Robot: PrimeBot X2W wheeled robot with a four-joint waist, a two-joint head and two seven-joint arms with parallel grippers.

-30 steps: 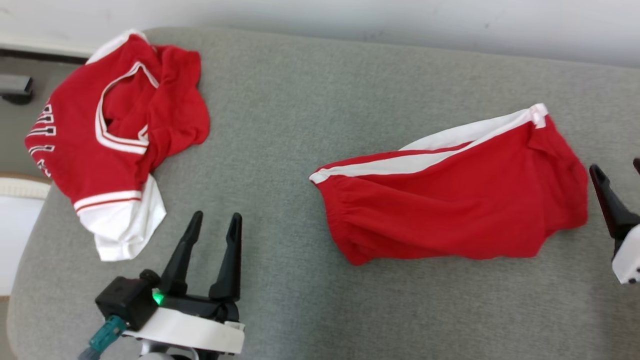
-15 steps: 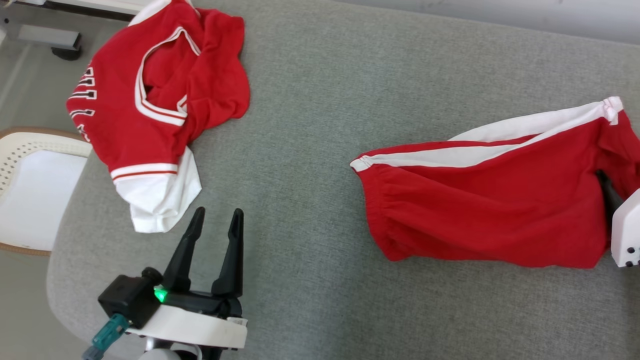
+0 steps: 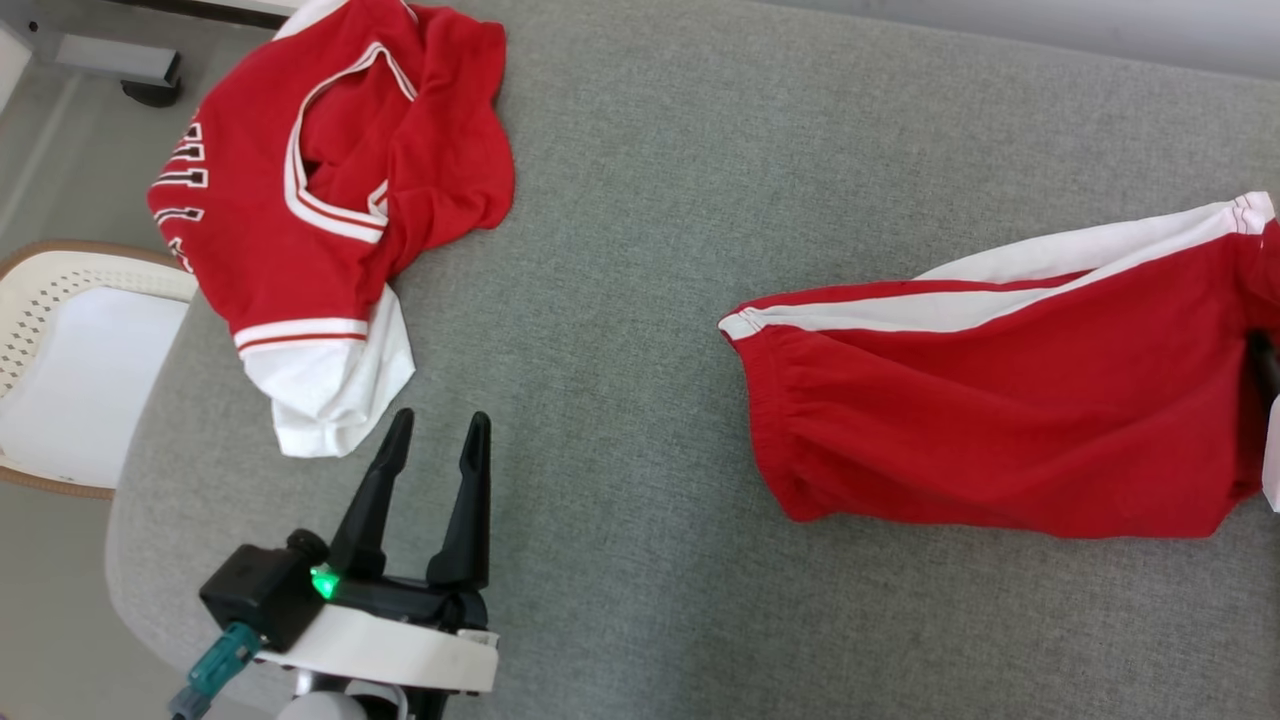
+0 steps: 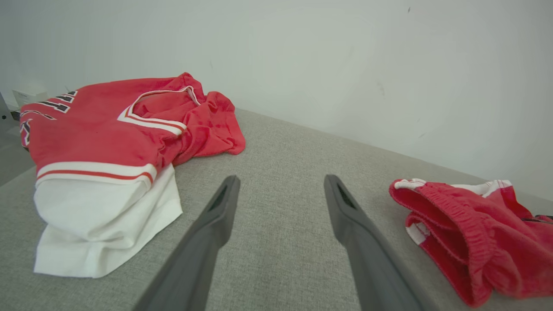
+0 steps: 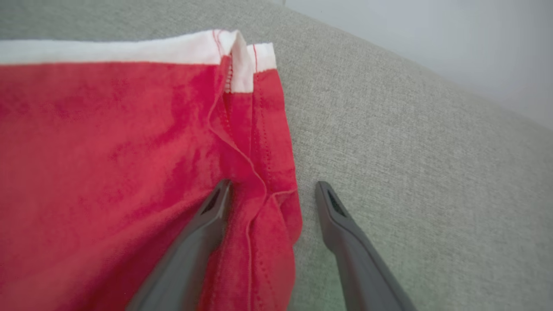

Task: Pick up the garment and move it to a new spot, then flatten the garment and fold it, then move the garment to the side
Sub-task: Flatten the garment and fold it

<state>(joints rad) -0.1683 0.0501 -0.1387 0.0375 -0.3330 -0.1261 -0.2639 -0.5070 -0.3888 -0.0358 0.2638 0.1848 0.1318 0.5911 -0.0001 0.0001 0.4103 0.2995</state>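
Red shorts [image 3: 1000,420] with a white side stripe lie flat on the right of the grey padded surface [image 3: 650,180]. A crumpled red and white jersey [image 3: 320,200] lies at the far left. My right gripper [image 5: 273,185] is open and straddles the shorts' [image 5: 108,151] right hem: one finger rests over the red cloth, the other on the bare surface. In the head view one dark finger [image 3: 1268,362] of it shows at the right edge. My left gripper [image 3: 439,420] is open with nothing in it, just below the jersey's white hem. The left wrist view has the left gripper [image 4: 281,179] between jersey [image 4: 99,134] and shorts [image 4: 475,224].
A white chair seat [image 3: 70,360] with a wooden rim stands off the surface's left edge. A grey metal foot [image 3: 110,62] rests on the floor at the top left. A pale wall [image 4: 345,65] runs along the far edge.
The head camera has swung, shifting the whole picture right. My right gripper, which stood apart from the shorts, has come in over their right hem. The left gripper has moved a little.
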